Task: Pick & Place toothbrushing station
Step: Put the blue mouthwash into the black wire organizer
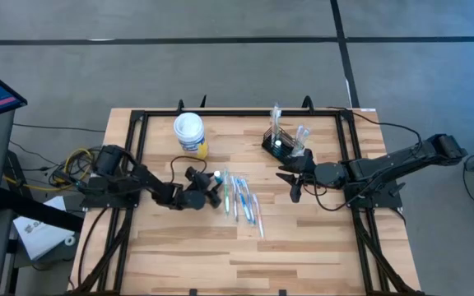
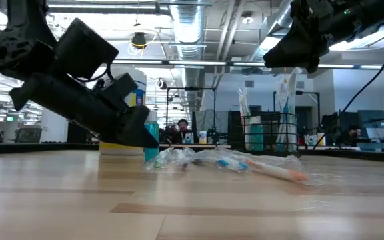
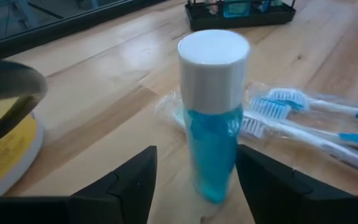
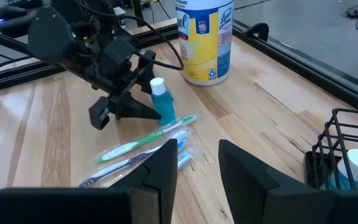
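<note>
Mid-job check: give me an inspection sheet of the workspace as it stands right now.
Surface: wooden table, black frame rails along its edges.
Job's things: black mesh caddy at the table's far right, already holding some items; small blue bottle with a white cap upright beside wrapped toothbrushes lying mid-table.
Clutter: yellow canister with a white lid, far side.
Grippers: left gripper open, fingers either side of the bottle, not gripping; right gripper open, empty, raised near the caddy.
Cables: yellow and black bundle off the table's left edge.
Surroundings: office room with desks and monitors; a person seated far behind.
</note>
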{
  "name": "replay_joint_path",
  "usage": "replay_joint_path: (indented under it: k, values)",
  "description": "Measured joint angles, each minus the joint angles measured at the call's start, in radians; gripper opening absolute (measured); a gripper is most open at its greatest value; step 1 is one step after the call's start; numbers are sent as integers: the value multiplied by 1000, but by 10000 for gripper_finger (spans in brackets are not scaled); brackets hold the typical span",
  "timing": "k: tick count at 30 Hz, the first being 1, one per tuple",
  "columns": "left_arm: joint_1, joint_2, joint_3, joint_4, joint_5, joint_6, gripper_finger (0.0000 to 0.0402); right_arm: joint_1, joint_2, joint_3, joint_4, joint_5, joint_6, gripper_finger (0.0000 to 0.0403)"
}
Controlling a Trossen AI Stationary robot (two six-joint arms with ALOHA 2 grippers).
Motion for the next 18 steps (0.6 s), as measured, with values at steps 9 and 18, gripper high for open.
replay_joint_path:
  k: [9,18]
  values:
    - [25,62,36,32,1,23,214,0,0,0,0,0,0,108]
    - [28,68,42,38,3,32,159,0,0,0,-3,0,0,108]
